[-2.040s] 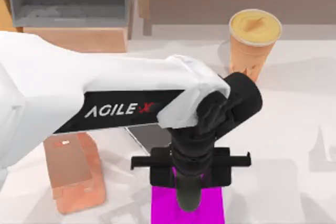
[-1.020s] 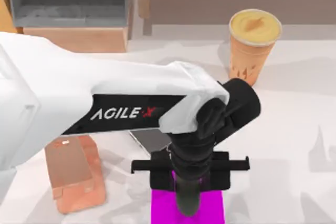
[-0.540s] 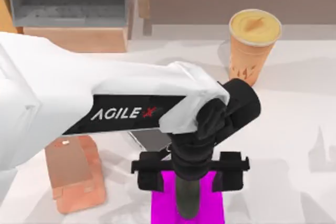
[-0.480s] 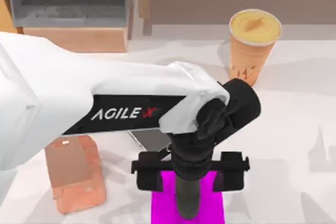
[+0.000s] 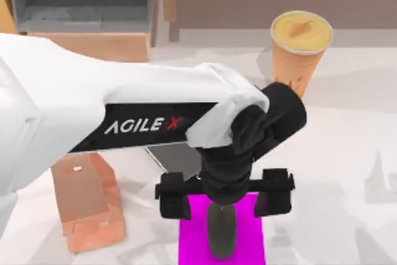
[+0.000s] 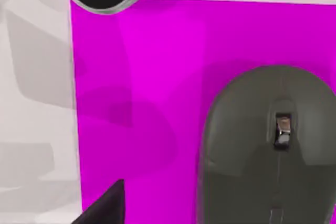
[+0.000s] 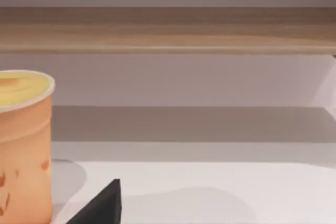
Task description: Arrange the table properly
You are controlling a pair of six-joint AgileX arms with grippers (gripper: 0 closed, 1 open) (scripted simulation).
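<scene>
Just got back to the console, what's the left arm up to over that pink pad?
The left gripper hangs over the magenta rectangular pad at the near edge of the white table, fingers spread wide. A dark grey computer mouse lies on the pad between them, apparently released. A dark phone-like slab rests just behind the pad, a terracotta phone stand to its left, and an orange lidded cup stands farther back.

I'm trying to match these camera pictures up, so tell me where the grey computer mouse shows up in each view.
Top view: the mouse lies on the magenta pad at the bottom centre, below the left gripper, whose jaws stand wide apart.
Left wrist view: the mouse shows large, lying on the pad.
Right wrist view: not in it; the orange cup stands on the table.
Shared landmark: the magenta pad in the first two; the cup links top and right wrist views.
</scene>
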